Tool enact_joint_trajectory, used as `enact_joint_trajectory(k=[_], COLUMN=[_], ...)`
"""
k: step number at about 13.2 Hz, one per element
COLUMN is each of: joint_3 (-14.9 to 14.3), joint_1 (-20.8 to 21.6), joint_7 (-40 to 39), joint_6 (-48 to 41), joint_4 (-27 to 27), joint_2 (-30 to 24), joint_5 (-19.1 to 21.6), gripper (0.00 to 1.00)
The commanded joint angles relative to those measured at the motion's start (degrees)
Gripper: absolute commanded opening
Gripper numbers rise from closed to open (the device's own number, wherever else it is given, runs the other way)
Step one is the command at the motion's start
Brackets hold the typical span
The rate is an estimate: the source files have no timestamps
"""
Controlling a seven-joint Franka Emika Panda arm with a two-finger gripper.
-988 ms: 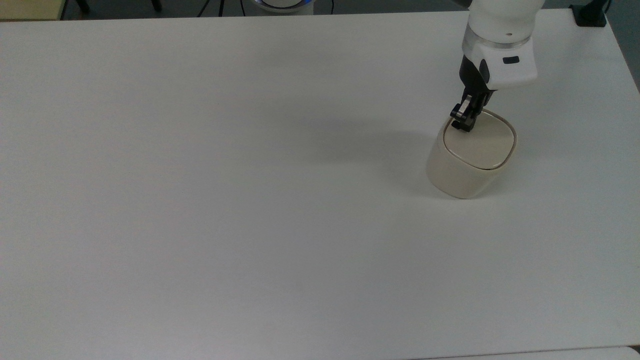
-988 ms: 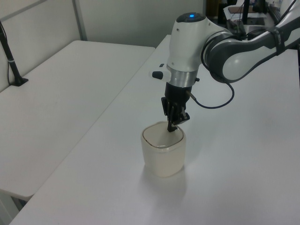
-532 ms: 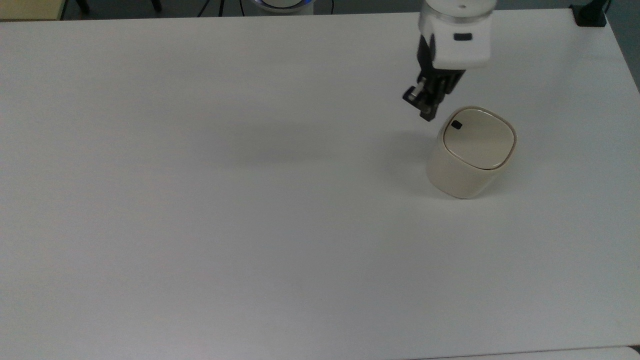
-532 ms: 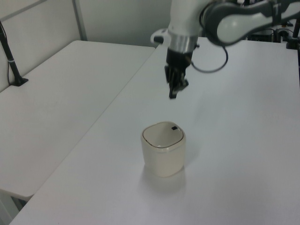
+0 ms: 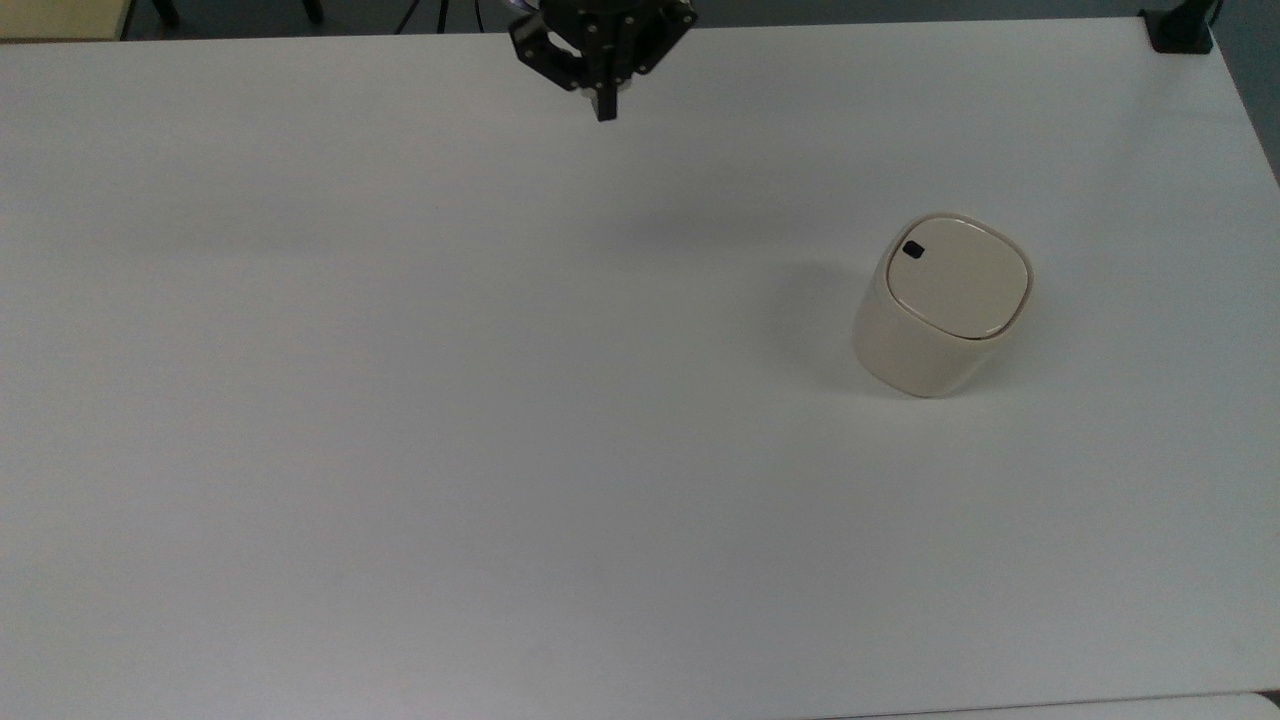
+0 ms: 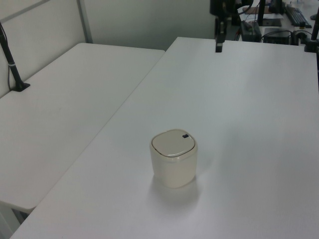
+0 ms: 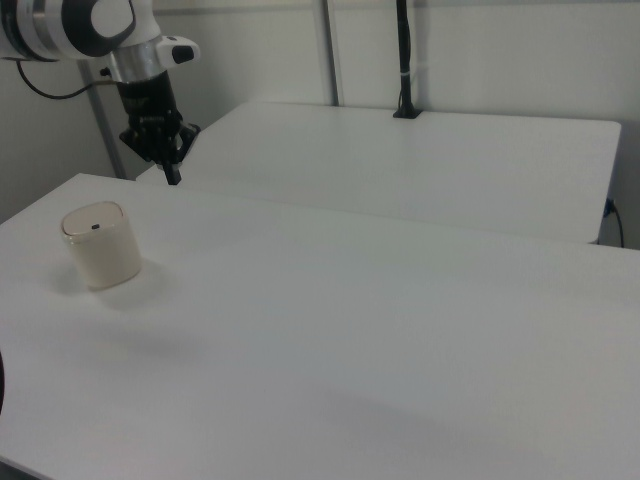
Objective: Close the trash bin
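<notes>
Since a second ago, the gripper [image 5: 605,108] is being carried off the lid [image 5: 958,277] and far away, to the upper edge of the top view, well apart from the trash bin [image 5: 940,305]. Its fingers are being held pressed together, with nothing pinched between them. The trash bin is being left standing upright on the white table [image 5: 400,400], toward the top view's right. Its lid is being seen lying flat within the rim, with the small black button [image 5: 912,251] uncovered at one corner. The closing is being judged as done, with only the arm's retreat left. Whatever is inside the bin is being hidden by the lid.
</notes>
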Motion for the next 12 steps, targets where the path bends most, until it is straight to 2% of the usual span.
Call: enact_joint_trajectory(k=[1,2,4,6,8,9,12], joint_3=[-0.12,-0.12,-0.12,-0.12,-0.29,-0.29,-0.29], joint_1=[-2.16,-2.78,-4.18,-4.45,-5.07,-5.07,-5.07], joint_7=[6.87,6.95,7.04,6.96,6.96,6.96,6.96], joint_6=[-3.44,-4.67,-6.17,-5.83,-5.56,-5.38,-5.21], joint_4=[-4.17,-4.43,-4.35,-4.08,-3.99,-3.99,-3.91], joint_2=[-4.43,-5.05,-5.05,-5.23,-5.23,-5.23,-5.05], joint_5=[-1.19,-2.94,-3.22,-3.22,-3.22,-3.22,-5.24], gripper=[0.00,0.03,0.09,0.38,0.72,1.00,1.00])
